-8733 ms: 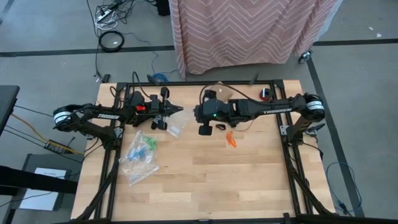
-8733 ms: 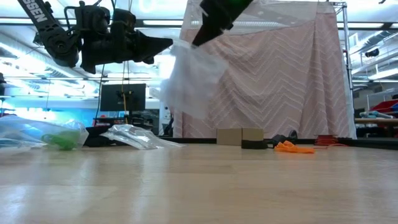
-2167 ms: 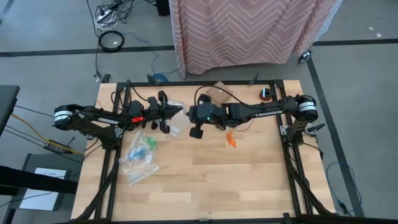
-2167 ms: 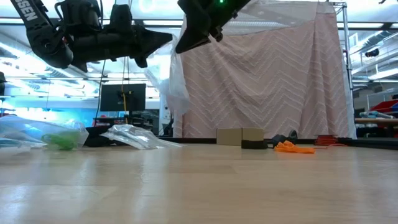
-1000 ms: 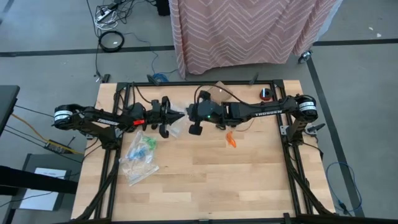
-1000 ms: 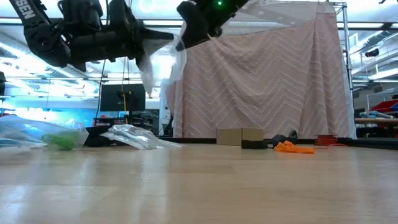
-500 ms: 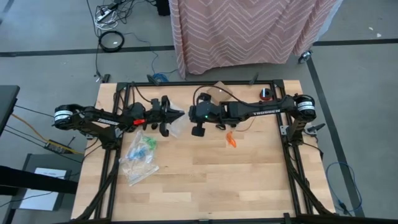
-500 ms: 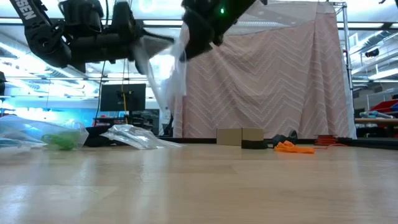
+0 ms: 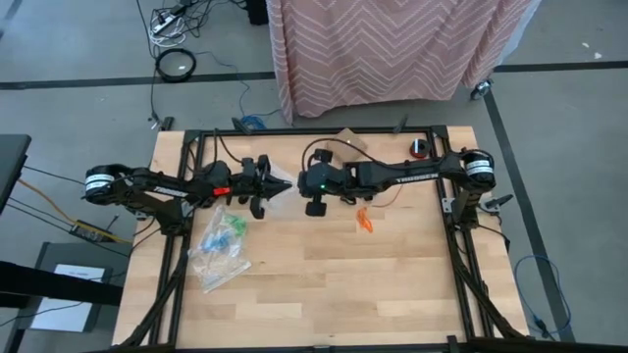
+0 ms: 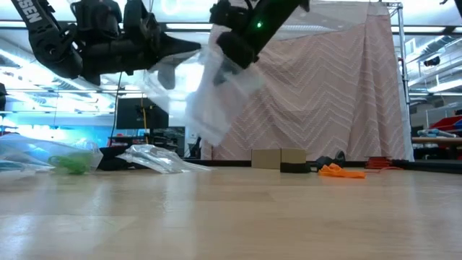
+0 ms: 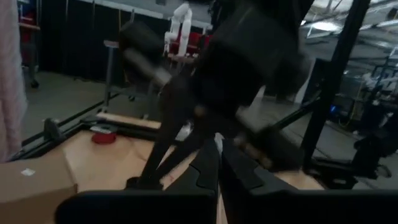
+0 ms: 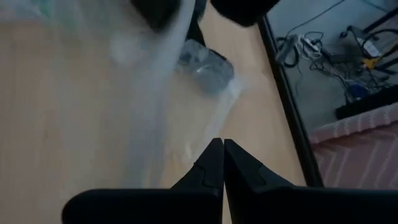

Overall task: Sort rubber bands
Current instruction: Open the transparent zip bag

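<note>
- Two grippers meet tip to tip in mid-air over the back half of the wooden table (image 9: 324, 284), the left gripper (image 9: 282, 184) reaching in from one side and the right gripper (image 9: 299, 183) from the other.
- Right gripper: fingers clamped together on the top of a clear zip bag (image 10: 213, 101), which hangs below it, clear of the table and blurred in the low view.
- Left gripper: its fingers (image 11: 208, 167) stand pressed close, only a hairline between them in its wrist view. Its tip sits just beside the bag's upper edge; whether it pinches the plastic cannot be told.
- Orange rubber bands (image 9: 364, 220) lie in a small loose heap on the bare wood, below the right gripper and back along its arm, near the forearm and well apart from the hanging bag.
- Green and blue rubber bands (image 9: 230, 228) show inside other clear bags (image 9: 218, 257) that lie flat on the table, beneath the left gripper and a little back towards its arm.
- No bands can be made out inside the hanging bag.
- Beyond both grippers, past the table's far edge, a pink zigzag cloth (image 10: 325, 94) hangs, with a small cardboard box (image 10: 278, 158) at the table's back edge in front of it.
</note>
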